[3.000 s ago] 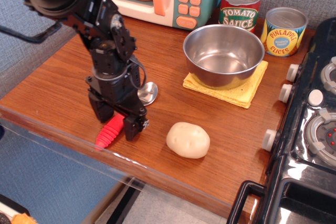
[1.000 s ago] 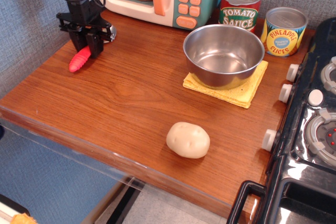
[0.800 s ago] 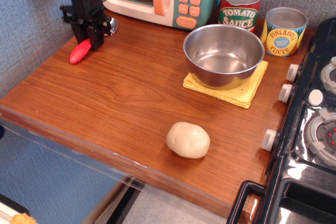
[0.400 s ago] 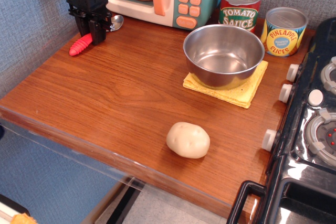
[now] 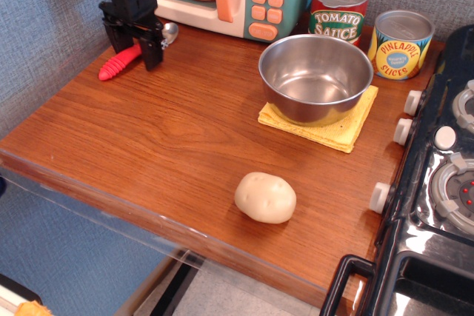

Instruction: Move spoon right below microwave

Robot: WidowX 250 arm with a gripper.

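The spoon lies on the wooden table [image 5: 178, 138] at the back left, just in front of the teal and cream microwave [image 5: 292, 1]. Its ribbed red handle [image 5: 118, 64] points left and toward the front. Its silver bowl [image 5: 170, 32] is close to the microwave's base. My black gripper [image 5: 133, 48] stands upright over the spoon's middle. Its jaws are spread apart, one on each side of the spoon, and hide the spoon's neck.
A steel bowl [image 5: 315, 75] sits on a yellow cloth [image 5: 348, 132] at the back right. Behind it stand a tomato sauce can [image 5: 338, 12] and a pineapple can [image 5: 400, 44]. A potato [image 5: 265, 197] lies near the front edge. A black toy stove [image 5: 437, 183] is at the right.
The gripper carried the spoon from the table's front left to the back left, in front of the microwave. In the last moment its jaws spread apart around the spoon.
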